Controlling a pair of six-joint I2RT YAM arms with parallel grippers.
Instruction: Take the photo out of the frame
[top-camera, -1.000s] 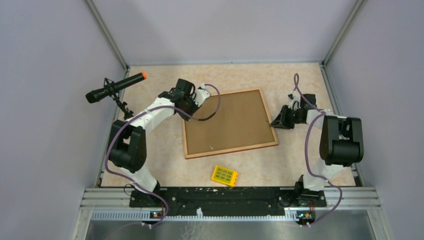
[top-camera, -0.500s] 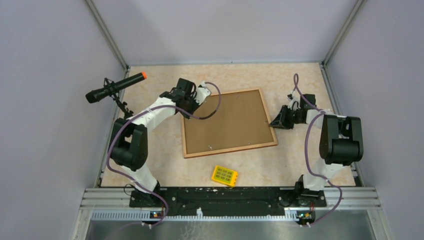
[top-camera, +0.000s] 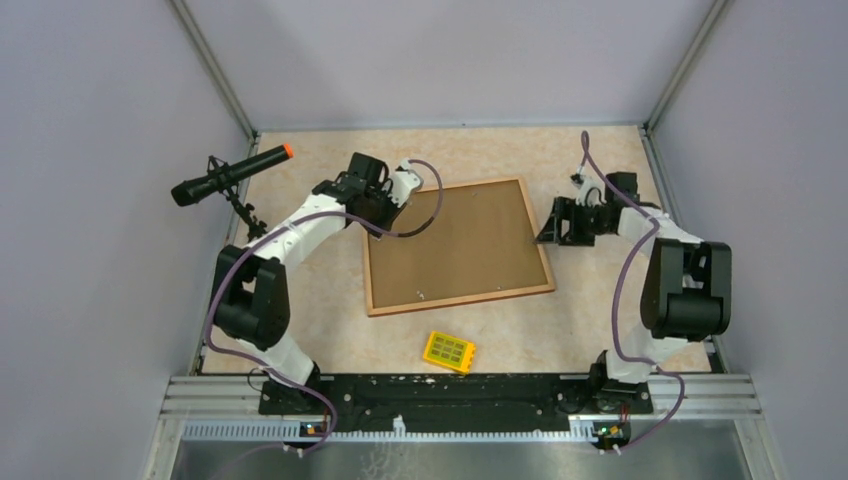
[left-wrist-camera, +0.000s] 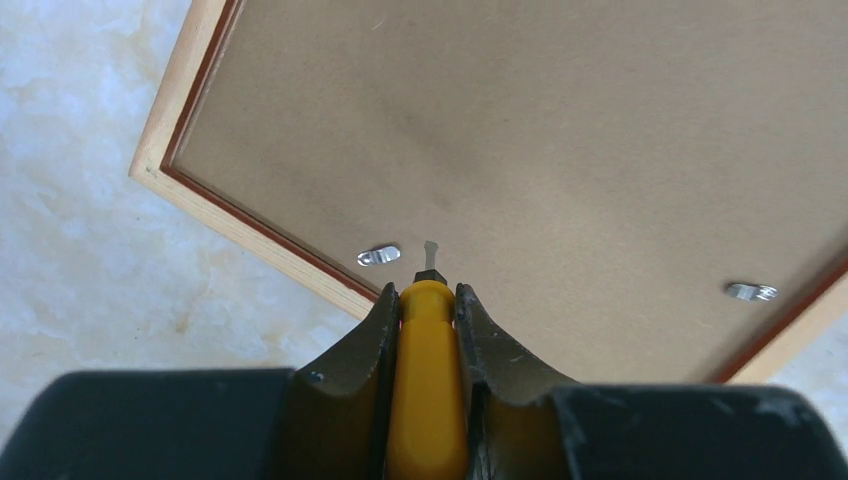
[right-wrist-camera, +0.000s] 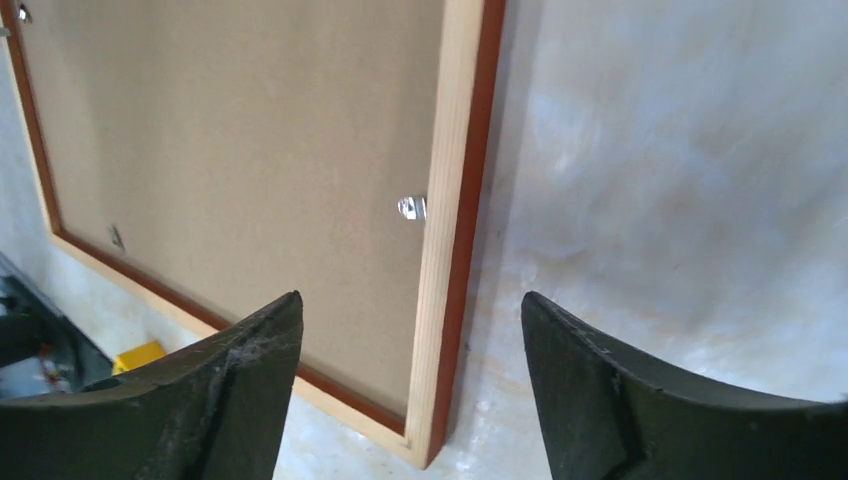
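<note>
A beige marbled counter (top-camera: 520, 330) is being walled in by grey panels in the top view. The frame (top-camera: 455, 245) is lying on it face down at the middle, the photo being hidden beneath. The left arm (top-camera: 300, 225) is being stretched to its far-left corner, the right arm (top-camera: 650, 225) just beside its right edge. In the left wrist view, a yellow-handled tool (left-wrist-camera: 428, 370) is being gripped by the left jaws, its tip held above the backing board (left-wrist-camera: 560, 130) near a metal tab (left-wrist-camera: 379, 257). In the right wrist view, the right jaws are being held wide apart, empty, above the frame's rim
</note>
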